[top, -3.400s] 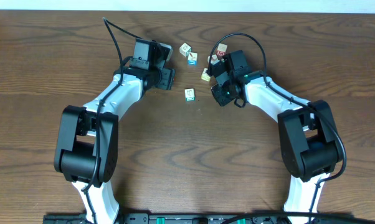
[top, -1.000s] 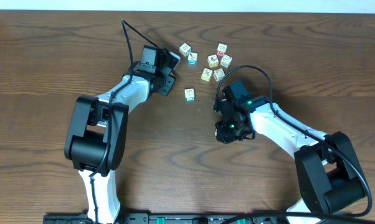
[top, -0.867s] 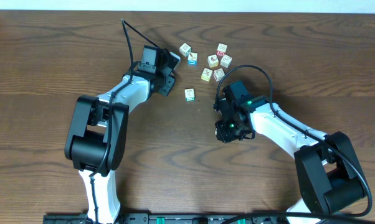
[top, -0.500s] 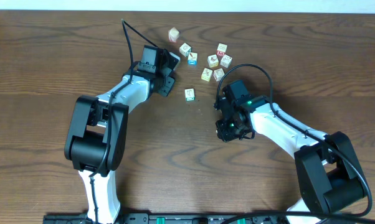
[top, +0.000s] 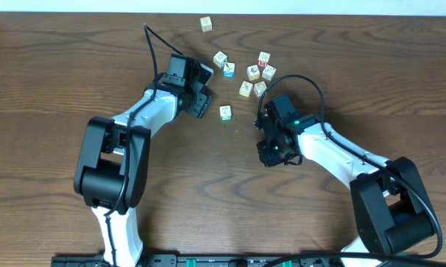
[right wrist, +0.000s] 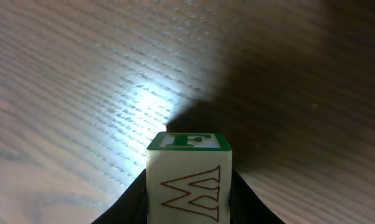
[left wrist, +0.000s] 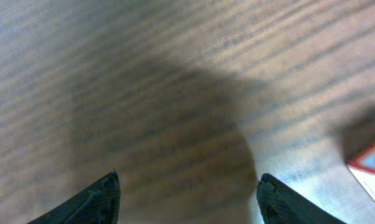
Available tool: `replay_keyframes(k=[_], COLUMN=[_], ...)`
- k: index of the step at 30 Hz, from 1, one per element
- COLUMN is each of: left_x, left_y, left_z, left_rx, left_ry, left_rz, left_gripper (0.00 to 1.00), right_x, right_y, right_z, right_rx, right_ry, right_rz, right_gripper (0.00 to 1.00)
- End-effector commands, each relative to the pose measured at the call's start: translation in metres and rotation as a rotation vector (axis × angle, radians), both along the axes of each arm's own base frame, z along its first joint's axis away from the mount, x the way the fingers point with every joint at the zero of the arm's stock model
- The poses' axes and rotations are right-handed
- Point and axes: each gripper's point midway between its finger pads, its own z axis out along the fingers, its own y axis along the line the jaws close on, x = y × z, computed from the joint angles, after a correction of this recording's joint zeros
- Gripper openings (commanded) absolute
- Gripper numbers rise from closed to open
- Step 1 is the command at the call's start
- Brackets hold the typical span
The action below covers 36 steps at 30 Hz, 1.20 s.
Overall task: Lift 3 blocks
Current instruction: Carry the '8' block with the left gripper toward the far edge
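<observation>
The right gripper (top: 270, 153) is closed on a green-topped block (right wrist: 188, 168). A letter F is printed on the green face. A red-outlined figure is drawn on the pale side and is cut off by the lower edge of the right wrist view. Only the dark inner edges of the fingers (right wrist: 132, 198) are seen on either side of the cube. Whether the cube is clear of the counter (top: 52, 89) cannot be told. From overhead this block is hidden entirely beneath the gripper body.

The left gripper (left wrist: 189, 193) is open, its two fingertips spread wide with only bare wood between them. At the right edge of the left wrist view a red-bordered corner of a cube (left wrist: 369, 167) is blurred and cut off, and which cube it belongs to cannot be told. From overhead the fingers of this gripper are hard to separate from its dark body.

A lone pale block (top: 206, 24) is seen near the far edge of the counter, well apart from the others. A green-edged block (top: 225, 112) lies by itself between the two grippers. Behind it a loose group of cubes (top: 246, 89) is scattered, among them a blue-faced cube (top: 229, 70) and a red-faced cube (top: 258, 68). The prints on the rest are too small to be read.
</observation>
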Motion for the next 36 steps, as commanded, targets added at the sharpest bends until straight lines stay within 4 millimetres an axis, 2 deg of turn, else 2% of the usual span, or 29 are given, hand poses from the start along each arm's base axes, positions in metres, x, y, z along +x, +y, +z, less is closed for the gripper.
replay_keyframes(k=[1,7,11,14,19,25,30,36], left_x=[-0.005,-0.011,-0.012,0.004,0.034,0.063,0.079,0.107], left_y=[-0.004,-0.011,-0.017,-0.013,-0.018,-0.019,-0.013,-0.013], left_z=[0.012,0.022,0.030,0.041,0.071,0.102,0.112,0.105], left_rx=[-0.007,-0.015,-0.020,-0.015,-0.055,-0.105,-0.147,-0.190], left_ry=[-0.007,-0.003,-0.022,-0.089,-0.223,-0.340,-0.387,-0.394], left_rz=[0.001,-0.002,-0.014,0.041,0.072,0.156,0.220,0.283], left_gripper=[0.71,0.71,0.71,0.77,0.85,0.87,0.87,0.87], right_x=[0.003,-0.004,-0.014,-0.022,-0.020,-0.013,-0.010,-0.008], right_y=[-0.010,-0.012,-0.017,-0.020,-0.018,-0.014,-0.012,-0.012], right_z=[0.000,-0.004,-0.015,-0.026,-0.028,-0.027,-0.026,-0.026], right_rx=[-0.033,-0.040,-0.048,-0.047,-0.028,-0.010,-0.001,0.003], right_ry=[-0.016,0.004,0.024,0.036,0.030,0.008,-0.004,-0.010], right_rz=[-0.042,-0.046,-0.062,-0.099,-0.119,-0.148,-0.158,-0.161], right_gripper=[0.01,0.01,0.01,0.01,0.01,0.02,0.04,0.06])
